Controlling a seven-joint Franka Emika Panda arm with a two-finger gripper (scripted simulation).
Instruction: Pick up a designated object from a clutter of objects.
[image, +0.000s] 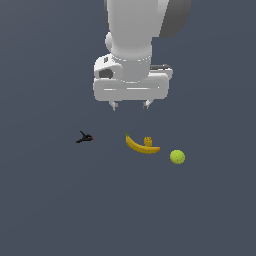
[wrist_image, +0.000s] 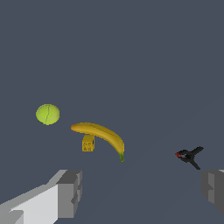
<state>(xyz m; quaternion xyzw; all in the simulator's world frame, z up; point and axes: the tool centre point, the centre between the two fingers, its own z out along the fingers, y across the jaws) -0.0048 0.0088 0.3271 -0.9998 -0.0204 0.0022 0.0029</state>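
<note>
Fingers (image: 130, 105) hang spread wide and empty, high above the banana (image: 141, 145). The tennis ball (image: 177, 157) sits near it, on the exterior view's right. Dropping straight down could grab the banana instead.

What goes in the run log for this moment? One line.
gripper open, high | ball on floor, untouched | banana beside block | clamp apart
</note>
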